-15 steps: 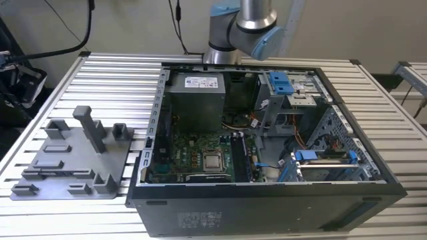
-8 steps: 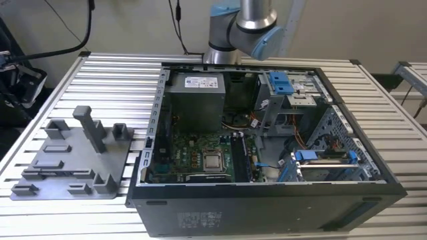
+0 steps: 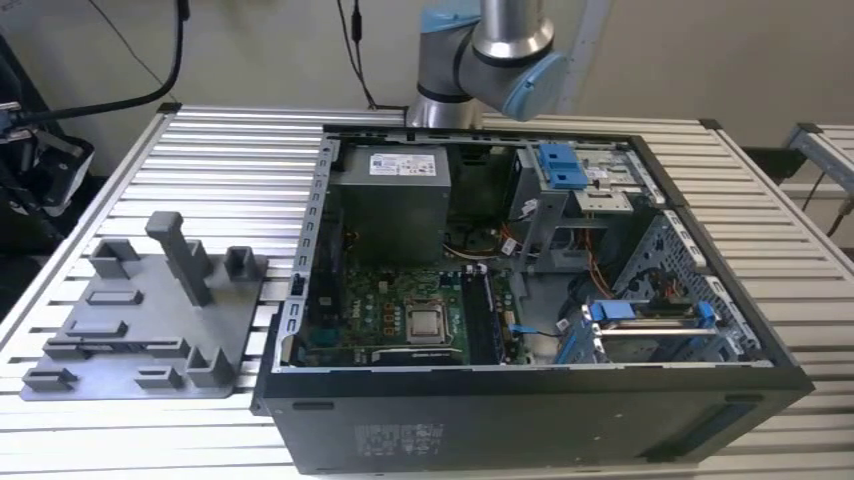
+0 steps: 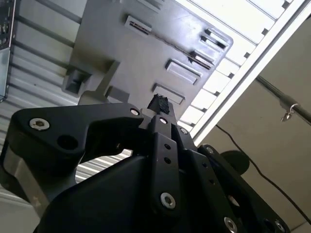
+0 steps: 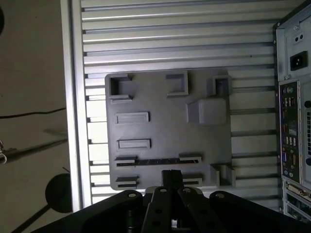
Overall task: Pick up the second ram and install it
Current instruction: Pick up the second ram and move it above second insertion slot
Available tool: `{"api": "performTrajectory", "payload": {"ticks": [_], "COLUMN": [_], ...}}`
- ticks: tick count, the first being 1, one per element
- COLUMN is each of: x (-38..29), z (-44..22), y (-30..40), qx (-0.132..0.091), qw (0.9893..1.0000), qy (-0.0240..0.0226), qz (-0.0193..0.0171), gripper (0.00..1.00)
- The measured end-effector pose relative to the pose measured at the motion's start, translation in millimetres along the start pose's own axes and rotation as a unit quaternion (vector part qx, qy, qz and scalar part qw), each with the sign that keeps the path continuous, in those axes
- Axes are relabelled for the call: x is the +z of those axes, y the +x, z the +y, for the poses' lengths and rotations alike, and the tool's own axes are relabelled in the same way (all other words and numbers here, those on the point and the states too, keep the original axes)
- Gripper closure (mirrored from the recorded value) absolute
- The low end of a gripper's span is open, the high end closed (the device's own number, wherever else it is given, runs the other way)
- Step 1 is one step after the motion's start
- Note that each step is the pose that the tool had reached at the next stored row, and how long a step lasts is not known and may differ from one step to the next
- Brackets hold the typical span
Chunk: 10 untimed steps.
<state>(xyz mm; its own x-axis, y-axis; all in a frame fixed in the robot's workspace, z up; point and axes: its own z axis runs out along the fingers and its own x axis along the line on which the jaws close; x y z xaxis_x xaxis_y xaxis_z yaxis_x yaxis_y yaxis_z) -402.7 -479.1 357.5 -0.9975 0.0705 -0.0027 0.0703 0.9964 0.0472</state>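
Observation:
The second ram (image 5: 158,160) shows as a thin dark strip standing on edge between two small holders on the grey fixture plate (image 5: 165,126). This plate (image 3: 147,320) lies on the slatted table at the exterior view's left, beside the open computer case (image 3: 534,300). My gripper (image 5: 171,175) hangs well above the plate, near the ram's slot and apart from it. Its black fingertips (image 4: 159,104) are pressed together with nothing between them. The arm's base stands behind the case.
The plate carries several raised blocks and a tall post (image 3: 180,255). Inside the case lie the motherboard (image 3: 400,310), a power supply (image 3: 390,195) and blue drive brackets (image 3: 561,165). The case's rear panel (image 5: 294,121) borders the plate's side.

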Motion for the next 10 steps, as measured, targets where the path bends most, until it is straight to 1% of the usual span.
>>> {"api": "performTrajectory", "payload": {"ticks": [4,7,10], "x": [0.0,0.0,0.1], "z": [0.0,0.0,0.0], "y": [0.0,0.2,0.3], "qx": [-0.003,-0.024,-0.051], "qw": [1.0000,0.9997,0.9987], "qy": [0.0000,-0.0001,-0.0002], "qz": [0.0001,0.0011,0.0024], "gripper": [0.89,0.89,0.89]}}
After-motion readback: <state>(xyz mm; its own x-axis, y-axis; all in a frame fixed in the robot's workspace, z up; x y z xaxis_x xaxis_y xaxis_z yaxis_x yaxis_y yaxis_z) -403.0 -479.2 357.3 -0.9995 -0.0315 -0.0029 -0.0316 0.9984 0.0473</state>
